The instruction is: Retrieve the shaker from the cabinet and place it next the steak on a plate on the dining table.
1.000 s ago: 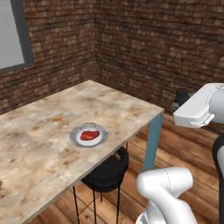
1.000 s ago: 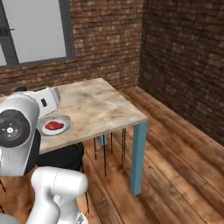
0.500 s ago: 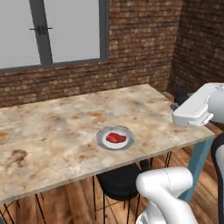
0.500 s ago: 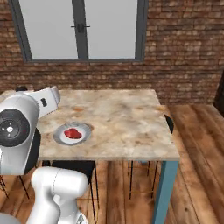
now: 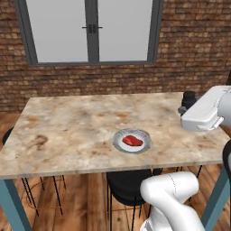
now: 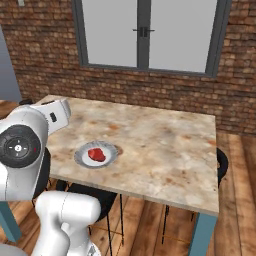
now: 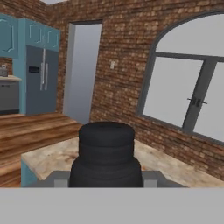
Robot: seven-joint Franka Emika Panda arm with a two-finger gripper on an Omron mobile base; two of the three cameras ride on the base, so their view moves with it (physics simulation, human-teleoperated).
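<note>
You have one dining surface [image 5: 67,131] before you, marbled beige on teal legs, with a brick wall and one grey-framed window [image 5: 92,31] behind it. One plate [image 5: 132,141] sits near the front edge, well inside the top, with one steak [image 5: 132,140] lying on it; the top around the plate is bare. One black stool [image 5: 128,184] stands under the surface below the plate. Your tool [image 7: 106,178] is clenched on the one shaker [image 7: 106,153], held upright above the surface's right end, well apart from the plate. Compared with half a second ago, the whole view has swung round, so the window now faces you squarely.
</note>
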